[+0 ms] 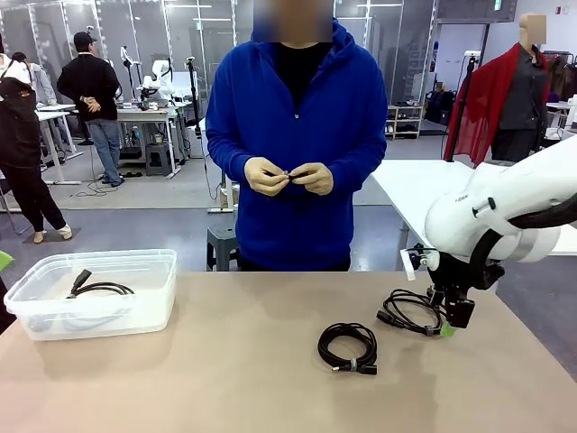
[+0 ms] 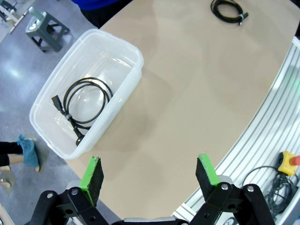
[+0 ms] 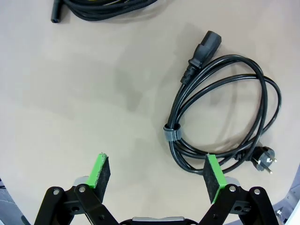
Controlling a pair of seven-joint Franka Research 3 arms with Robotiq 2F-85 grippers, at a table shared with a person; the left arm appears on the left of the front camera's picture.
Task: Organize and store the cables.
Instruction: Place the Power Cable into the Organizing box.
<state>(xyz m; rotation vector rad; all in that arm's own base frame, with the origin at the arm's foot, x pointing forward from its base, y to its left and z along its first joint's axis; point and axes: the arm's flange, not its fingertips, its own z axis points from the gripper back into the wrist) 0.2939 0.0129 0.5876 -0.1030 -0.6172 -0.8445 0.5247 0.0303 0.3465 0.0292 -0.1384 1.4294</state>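
On the table (image 3: 70, 93) beneath the right end effector (image 3: 155, 159), wide open and empty, lies a coiled cable (image 3: 200, 51); centre over its strap (image 3: 170, 133), descend, pinch all strands. The left end effector (image 2: 149, 159) gapes empty too.

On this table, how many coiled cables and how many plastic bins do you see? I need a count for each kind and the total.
Clear plastic bin: 1
Coiled black cables: 3 (binned cable, middle cable, right cable)
Total: 4
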